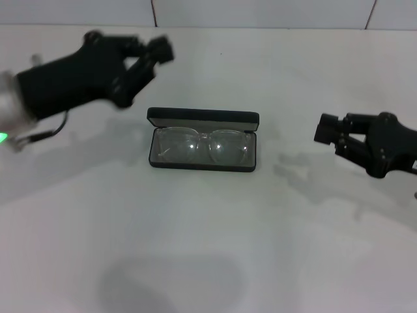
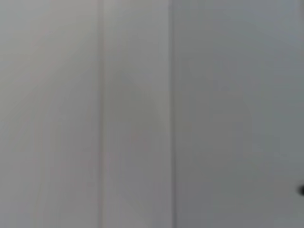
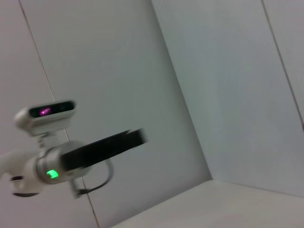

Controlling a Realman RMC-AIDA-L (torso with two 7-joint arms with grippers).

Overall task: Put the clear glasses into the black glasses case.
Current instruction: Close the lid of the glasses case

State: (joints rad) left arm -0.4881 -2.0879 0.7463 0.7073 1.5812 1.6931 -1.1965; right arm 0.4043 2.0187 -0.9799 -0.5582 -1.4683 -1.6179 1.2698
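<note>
A wide white table (image 1: 208, 248) fills the head view, running back to a pale tiled wall (image 1: 260, 12) whose base line crosses the very top of the picture. Near the middle of the table, slightly toward the back, lies the black glasses case (image 1: 203, 139), open, with its lid standing up along the far edge and its shallow grey-lined tray facing up. The clear glasses (image 1: 202, 146) lie inside the tray, lenses side by side across its width, contained within its black rim. Bare tabletop surrounds the case on every side, with the widest stretch in front of it toward the near edge. The left gripper (image 1: 159, 49) hangs above the table to the left and behind the case, apart from it, its dark body pointing right and slightly backward, past the lid; whether its fingers are spread or pressed together cannot be told, and it carries nothing visible. The right gripper (image 1: 324, 128) hovers well to the right of the case at about the same depth, pointing leftward toward it, with open table between them; its finger state cannot be told either. The right wrist view shows the left arm (image 3: 71, 156) against a wall corner, a green light glowing on its grey wrist. The left wrist view shows only pale wall panels.
</note>
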